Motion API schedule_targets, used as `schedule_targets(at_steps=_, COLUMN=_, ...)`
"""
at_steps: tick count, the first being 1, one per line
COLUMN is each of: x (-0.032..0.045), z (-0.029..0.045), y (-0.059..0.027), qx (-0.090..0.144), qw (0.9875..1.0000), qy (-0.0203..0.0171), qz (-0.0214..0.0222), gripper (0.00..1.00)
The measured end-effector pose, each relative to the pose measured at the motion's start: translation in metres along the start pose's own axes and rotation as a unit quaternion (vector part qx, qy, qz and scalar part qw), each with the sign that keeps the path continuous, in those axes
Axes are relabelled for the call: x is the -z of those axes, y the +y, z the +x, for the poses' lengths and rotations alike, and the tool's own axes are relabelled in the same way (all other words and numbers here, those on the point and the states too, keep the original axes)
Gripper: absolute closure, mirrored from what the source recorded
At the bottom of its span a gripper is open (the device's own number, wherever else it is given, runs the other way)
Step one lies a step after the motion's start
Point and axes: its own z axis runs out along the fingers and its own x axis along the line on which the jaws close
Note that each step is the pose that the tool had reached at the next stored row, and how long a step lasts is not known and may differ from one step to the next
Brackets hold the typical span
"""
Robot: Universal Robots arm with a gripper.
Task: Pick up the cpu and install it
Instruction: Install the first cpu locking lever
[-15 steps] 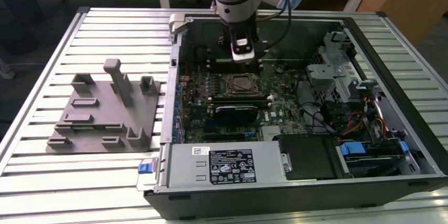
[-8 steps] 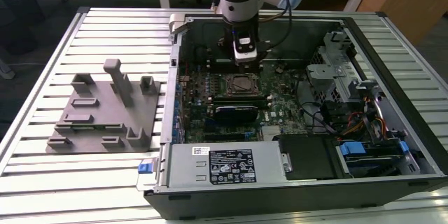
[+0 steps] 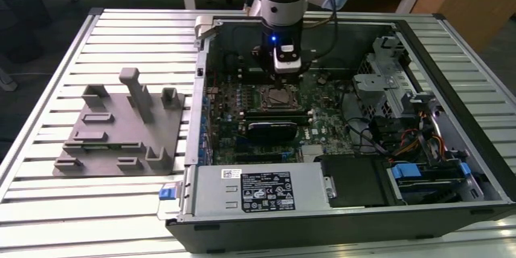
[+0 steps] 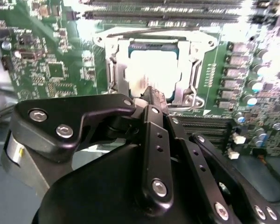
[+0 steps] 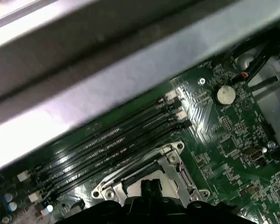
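cpu (image 4: 154,70): sits in socket (image 4: 113,65), middle of motherboard (image 4: 56,70) (placing looks done)
gripper (image 4: 151,92): fingers (image 4: 153,100) closed on nothing, tip just over socket edge
left: whether it's locked down, cannot tell

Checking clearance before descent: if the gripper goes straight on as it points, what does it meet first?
Probably the cpu, lying in the motherboard socket directly below the gripper. Nothing shows between them; how much gap is left is unclear.
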Motion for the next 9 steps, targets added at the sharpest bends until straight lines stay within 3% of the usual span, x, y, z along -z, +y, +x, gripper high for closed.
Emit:
schedule_targets(at_steps=3, x=-0.0005, z=-0.0031, y=-0.0035, qx=0.0, qw=1.0, qy=0.0046, qz=0.0044, gripper=0.89)
schedule_targets(at_steps=9, x=-0.001, z=-0.0065, y=-0.0087, qx=0.0, qw=1.0, qy=0.0058, qz=0.0075, gripper=0.89)
